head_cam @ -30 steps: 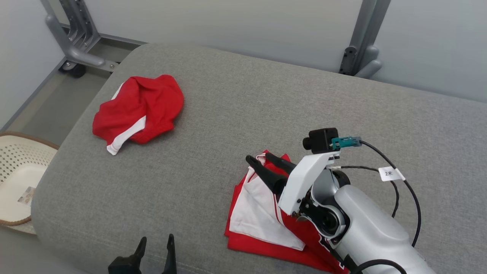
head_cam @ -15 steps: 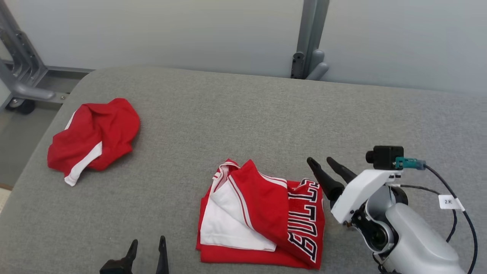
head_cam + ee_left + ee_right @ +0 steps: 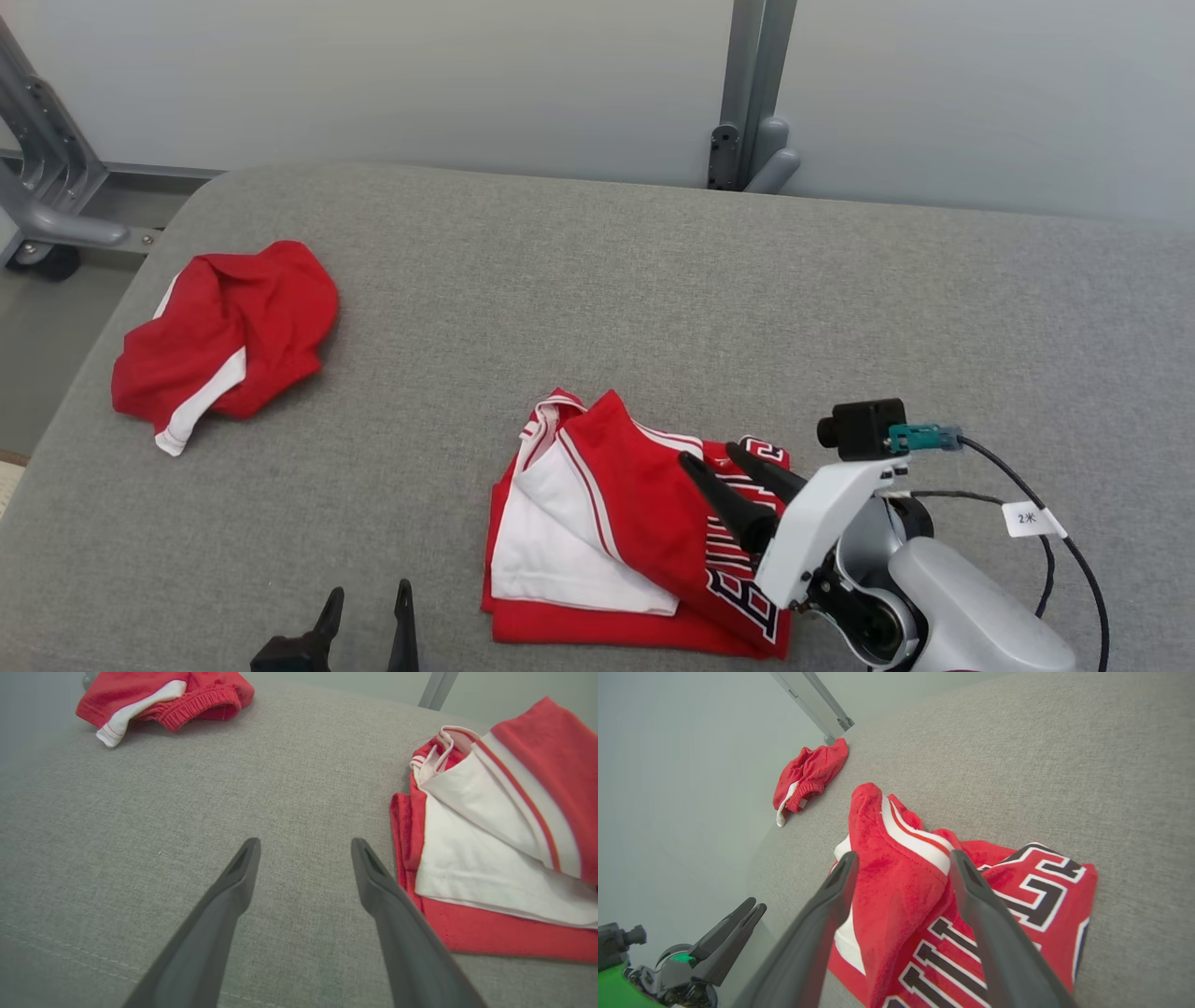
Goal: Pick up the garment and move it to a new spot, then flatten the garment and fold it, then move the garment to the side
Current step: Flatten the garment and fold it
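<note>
A folded red jersey [image 3: 644, 523] with white trim and black lettering lies at the front middle of the grey cushion [image 3: 607, 280]. My right gripper [image 3: 709, 454] is open over its lettered right half. In the right wrist view the right gripper [image 3: 903, 855] frames a raised red fold of the jersey [image 3: 896, 877]; I cannot tell if it touches. My left gripper [image 3: 370, 590] stands open and empty at the front edge, left of the jersey. In the left wrist view the left gripper [image 3: 304, 843] hovers over bare cushion beside the jersey [image 3: 490, 858].
A crumpled red and white garment [image 3: 224, 336] lies at the cushion's far left, seen also as the garment [image 3: 187, 695] in the left wrist view. A grey metal post [image 3: 747, 93] stands behind the cushion, and a wheeled frame [image 3: 47, 205] at the left.
The head camera swung right a second ago. Since half a second ago my right gripper moved left, from beside the jersey's right edge to over its lettering. The left gripper moved a little.
</note>
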